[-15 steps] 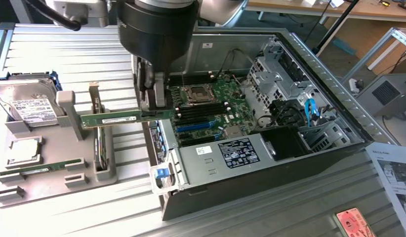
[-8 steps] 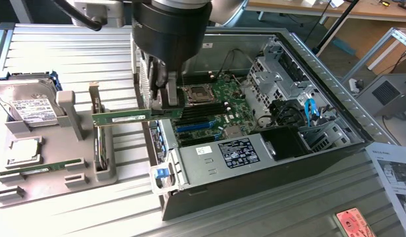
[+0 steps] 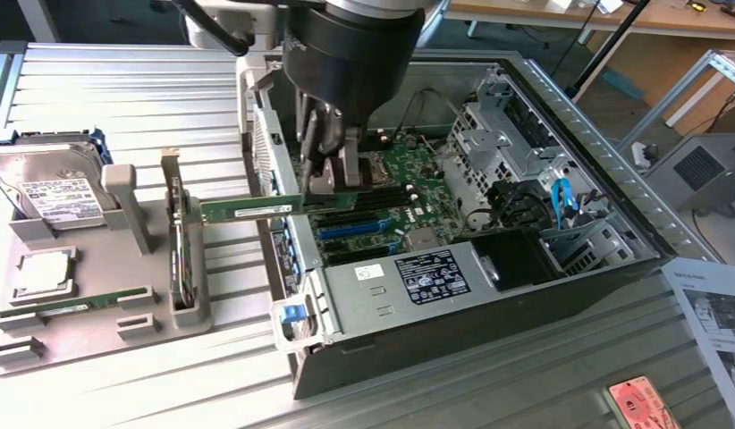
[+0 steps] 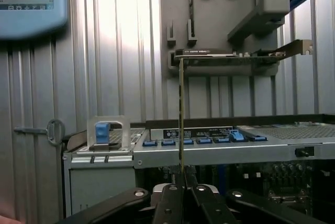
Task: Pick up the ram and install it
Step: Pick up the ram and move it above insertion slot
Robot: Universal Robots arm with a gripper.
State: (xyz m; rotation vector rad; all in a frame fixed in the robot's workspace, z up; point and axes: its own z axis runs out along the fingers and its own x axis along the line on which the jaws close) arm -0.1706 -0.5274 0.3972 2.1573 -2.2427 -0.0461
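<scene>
Ribbed silver metal table (image 3: 164, 375) under everything, workshop clutter behind.

Exterior view: the black arm's fingers (image 3: 322, 174) are clamped together on one end of the ram (image 3: 250, 208), a long thin green circuit-board stick. It is held level in the air. It sticks out from the fingers toward the exterior view's left, across the side wall of the open grey steel computer case (image 3: 588, 170). Just beside the fingers, lower down inside the case: green motherboard (image 3: 406, 165) with black memory slots (image 3: 374, 198). Just past the ram's free end, a grey plastic holder tray (image 3: 129, 206) on the table carries a silver hard drive (image 3: 52, 188), an upright card with a metal bracket (image 3: 177, 237) and a second green stick (image 3: 75, 306) lying flat.

Wrist view: the fingers (image 4: 170, 205) meet on the ram (image 4: 181, 109), seen edge-on as a thin line running straight away from them. Beyond its far end stands the bracketed card (image 4: 235, 55) in the tray (image 4: 220, 14). The case rim (image 4: 220, 148) lies between the fingers and the tray.
</scene>
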